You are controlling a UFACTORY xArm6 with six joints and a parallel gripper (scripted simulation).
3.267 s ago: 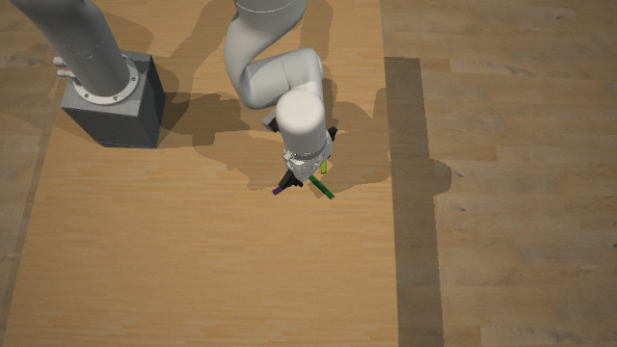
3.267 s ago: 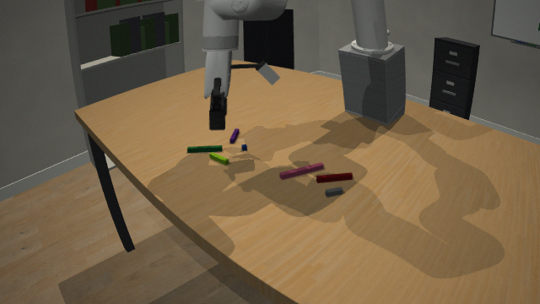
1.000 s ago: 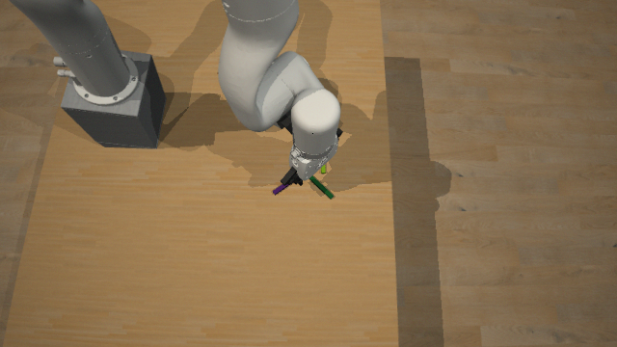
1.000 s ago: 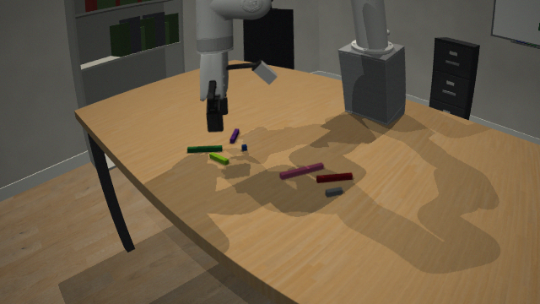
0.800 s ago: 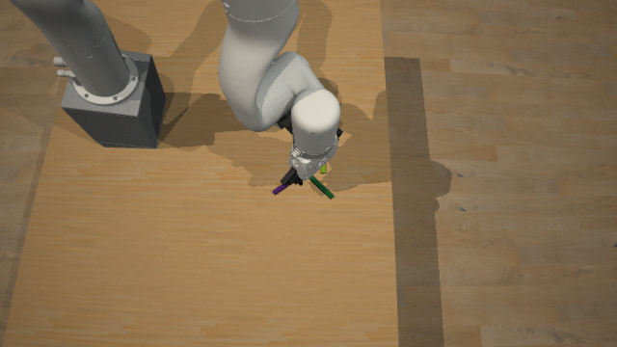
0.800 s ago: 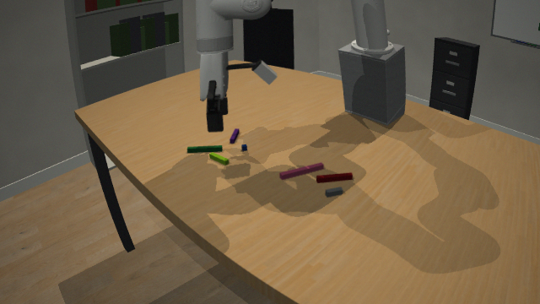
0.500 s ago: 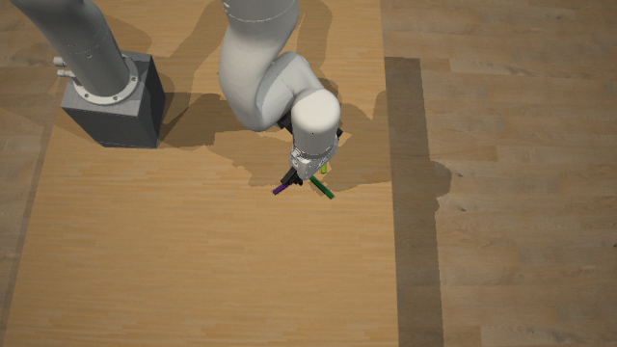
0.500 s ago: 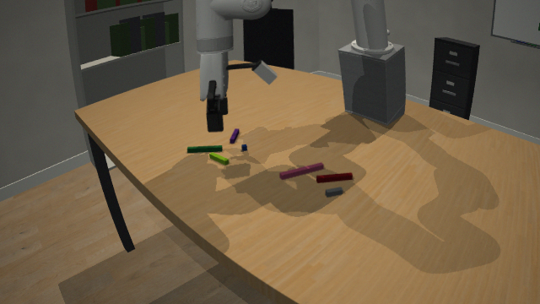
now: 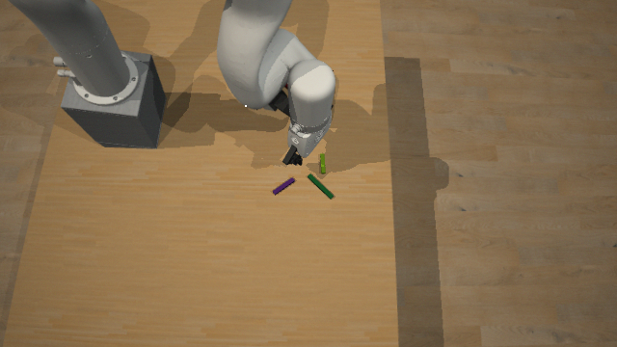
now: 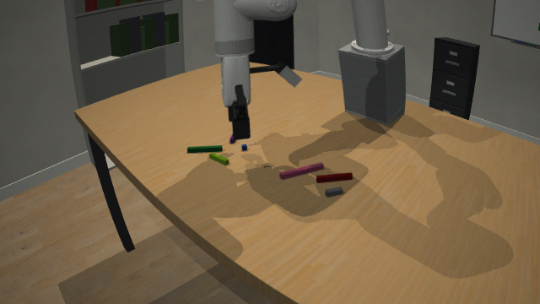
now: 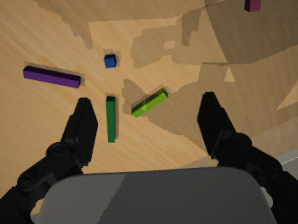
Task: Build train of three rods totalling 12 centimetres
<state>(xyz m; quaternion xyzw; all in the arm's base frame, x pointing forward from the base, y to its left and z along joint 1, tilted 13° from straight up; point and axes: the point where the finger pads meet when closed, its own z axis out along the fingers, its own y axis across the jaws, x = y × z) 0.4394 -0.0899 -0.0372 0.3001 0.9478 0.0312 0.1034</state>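
My gripper (image 10: 239, 127) is open and empty, hanging above a cluster of rods near the table's far side; it also shows in the top view (image 9: 292, 157). In the wrist view the lime rod (image 11: 149, 103) and the green rod (image 11: 111, 117) lie between my spread fingers, below them. The purple rod (image 11: 52, 76) and the small blue rod (image 11: 111, 60) lie just beyond. In the side view the green rod (image 10: 204, 149), lime rod (image 10: 218, 159) and blue rod (image 10: 244, 147) lie apart from each other. The purple rod (image 10: 232, 138) is partly hidden behind my fingers.
A pink rod (image 10: 301, 171), a red rod (image 10: 334, 177) and a short grey rod (image 10: 333, 192) lie in shadow nearer the table's middle. The arm's grey base block (image 10: 372, 82) stands at the back. The table edge runs close to the green rod.
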